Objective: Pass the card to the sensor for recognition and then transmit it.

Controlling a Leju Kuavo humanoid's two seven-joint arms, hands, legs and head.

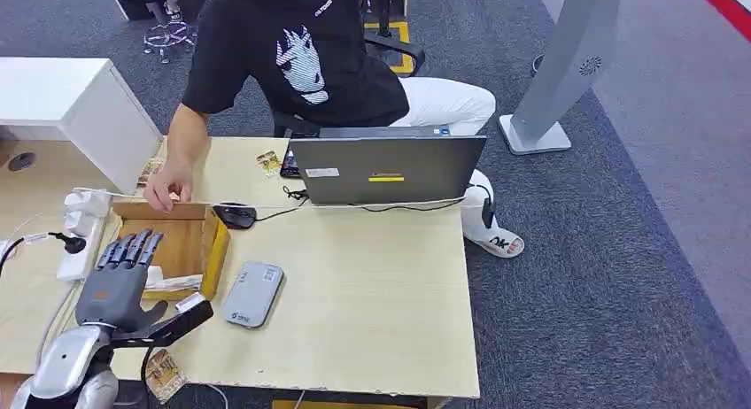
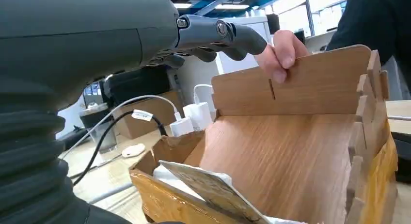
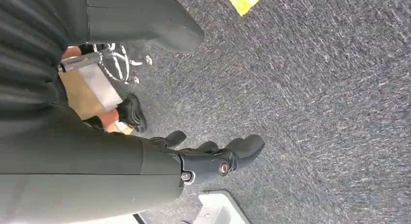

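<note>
Hovering over the near edge of the wooden box (image 1: 190,241), left robot hand (image 1: 120,281) spread flat, fingers apart, holding nothing. Lying in the box's near end, just under that hand, pale cards (image 1: 173,281). Resting on the table (image 1: 372,303) just right of the box, grey sensor (image 1: 252,293). Gripping the box's far wall, a person's hand (image 1: 168,186). Hanging above carpet, right robot hand (image 3: 213,158), fingers extended, empty.
</note>
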